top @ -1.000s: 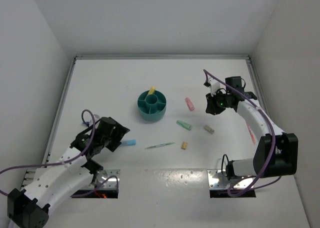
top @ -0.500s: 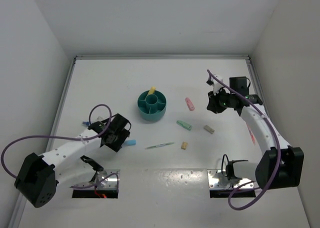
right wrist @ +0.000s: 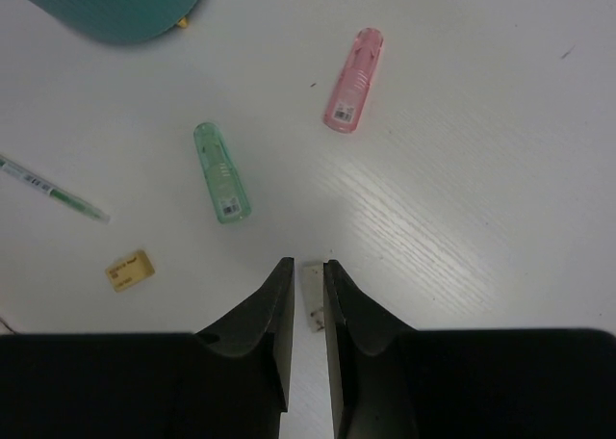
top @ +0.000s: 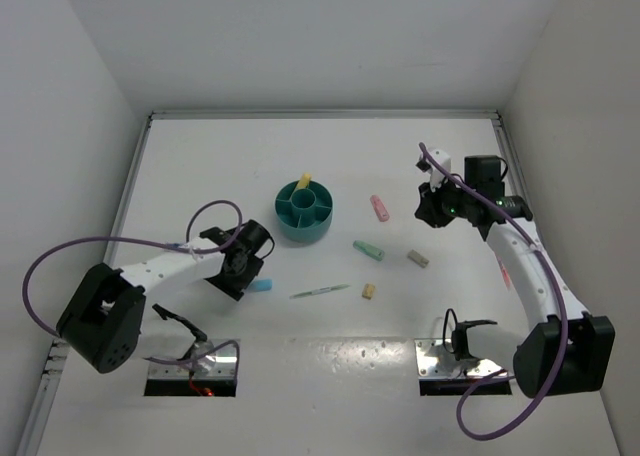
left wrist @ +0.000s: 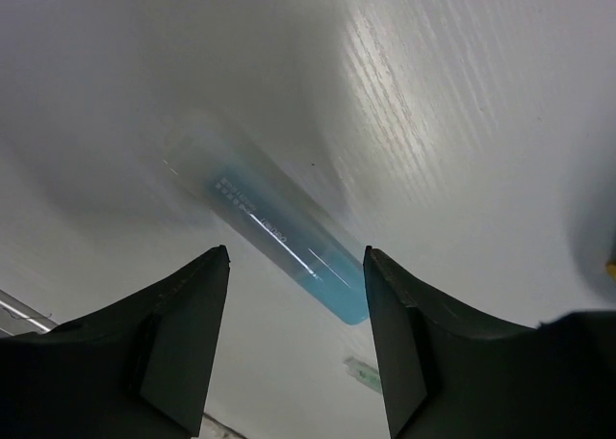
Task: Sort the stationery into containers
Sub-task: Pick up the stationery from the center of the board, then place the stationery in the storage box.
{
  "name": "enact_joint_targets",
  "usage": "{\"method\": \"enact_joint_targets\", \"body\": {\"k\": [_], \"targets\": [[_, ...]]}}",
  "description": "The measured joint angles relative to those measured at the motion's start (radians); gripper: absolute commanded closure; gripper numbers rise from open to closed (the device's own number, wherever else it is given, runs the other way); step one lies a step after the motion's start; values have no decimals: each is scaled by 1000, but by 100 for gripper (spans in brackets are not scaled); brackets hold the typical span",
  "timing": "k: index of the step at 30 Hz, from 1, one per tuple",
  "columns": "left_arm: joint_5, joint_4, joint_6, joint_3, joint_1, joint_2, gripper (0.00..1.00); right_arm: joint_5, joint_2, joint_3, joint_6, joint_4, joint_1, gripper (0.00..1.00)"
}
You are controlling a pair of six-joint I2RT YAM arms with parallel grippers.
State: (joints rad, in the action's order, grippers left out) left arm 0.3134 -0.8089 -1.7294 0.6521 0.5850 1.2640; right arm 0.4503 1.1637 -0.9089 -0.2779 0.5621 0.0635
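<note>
The teal organiser (top: 303, 214) (right wrist: 125, 6) stands mid-table with a yellow stick (top: 304, 181) upright in it. A blue-capped tube (top: 260, 285) (left wrist: 279, 232) lies on the table, and my left gripper (top: 245, 267) (left wrist: 296, 253) hovers open over it, not touching it. To the right lie a pink stick (top: 379, 207) (right wrist: 354, 80), a mint-green stick (top: 369, 248) (right wrist: 222, 172), a beige stick (top: 418, 259) (right wrist: 313, 299), a green pen (top: 320, 291) (right wrist: 53, 191) and a tan block (top: 368, 291) (right wrist: 130, 270). My right gripper (top: 432, 209) (right wrist: 308, 263) hangs above the beige stick, empty, its jaws a narrow slit apart.
White walls close the table on the left, back and right. Both arms trail purple cables (top: 60, 251) (top: 500, 401). Metal base plates (top: 190, 361) (top: 462, 358) sit at the near edge.
My left arm has lowered its gripper over the blue tube, and its jaws have narrowed a little. The right gripper has risen slightly.
</note>
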Motion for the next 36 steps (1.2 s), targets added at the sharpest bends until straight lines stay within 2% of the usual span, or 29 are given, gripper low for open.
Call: {"method": "enact_joint_targets", "body": {"k": [7,9,13,15,24,25,26,29,31,33,36], "targets": [[-1,15,2,10,-18,109,38,0,-19,1,0,0,0,81],[-3,27,3,5,-18,118,42,0,-26,1,0,-1,0,81],[-6,30,13,1,-27,120,59,0,-37,8,0,-5,0,81],[-10,31,19,-1,-35,120,71,0,-38,11,1,-8,0,81],[-10,49,121,24,-58,122,93,1,-38,13,1,-8,-2,81],[4,31,177,61,-58,122,100,2,-39,14,1,-8,-2,91],[21,28,229,110,-59,121,100,5,-39,16,2,-8,-2,100],[87,79,478,311,-60,116,100,18,-39,26,-10,-8,-2,100],[146,227,662,385,-49,68,100,45,-39,32,-35,0,-2,100],[161,396,835,370,-58,-31,100,87,-39,42,-68,0,-2,100],[125,630,1051,311,-110,-123,100,153,-48,77,-130,-2,-2,92]]}}
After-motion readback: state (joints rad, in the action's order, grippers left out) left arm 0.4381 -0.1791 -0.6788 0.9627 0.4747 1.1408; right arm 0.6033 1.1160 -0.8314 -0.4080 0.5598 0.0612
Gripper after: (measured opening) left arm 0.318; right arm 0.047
